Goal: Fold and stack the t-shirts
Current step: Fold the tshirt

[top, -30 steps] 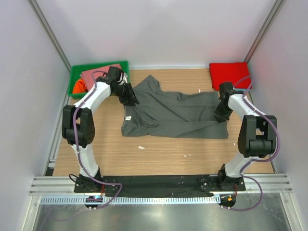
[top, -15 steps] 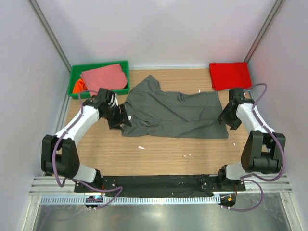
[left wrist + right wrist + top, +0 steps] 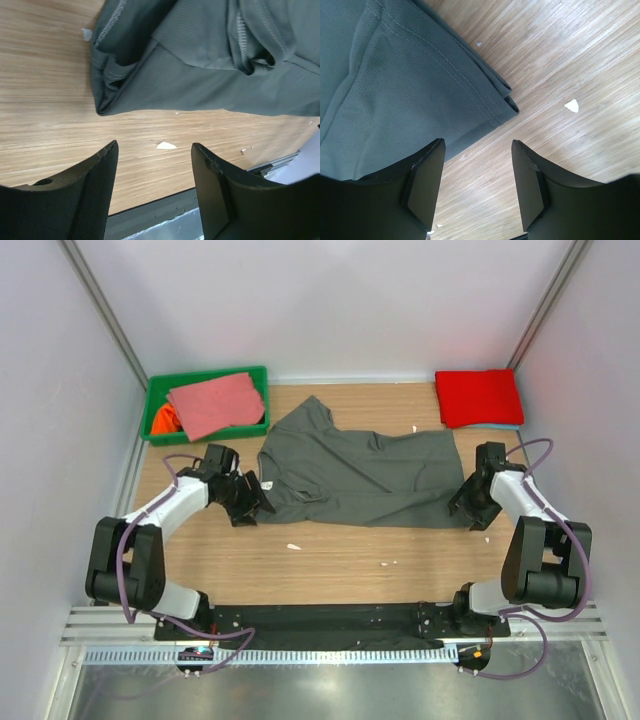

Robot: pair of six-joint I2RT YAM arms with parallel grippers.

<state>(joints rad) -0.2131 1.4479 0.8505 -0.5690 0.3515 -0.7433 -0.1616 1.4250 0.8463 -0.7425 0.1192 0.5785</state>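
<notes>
Two open, empty pincers: just ahead of the left pincer (image 3: pixel 154 150) and the right pincer (image 3: pixel 477 145) lies one corner each of the grey shirt (image 3: pixel 350 475), probably for the next fold.

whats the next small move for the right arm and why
Probably lower the right gripper and pinch the dark grey shirt at its near right corner: the jaws stand open and empty beside that corner, and the shirt needs a crosswise fold.

l gripper (image 3: pixel 155 147) & r gripper (image 3: pixel 478 144) released grey tee (image 3: pixel 360 475), retreated.
</notes>
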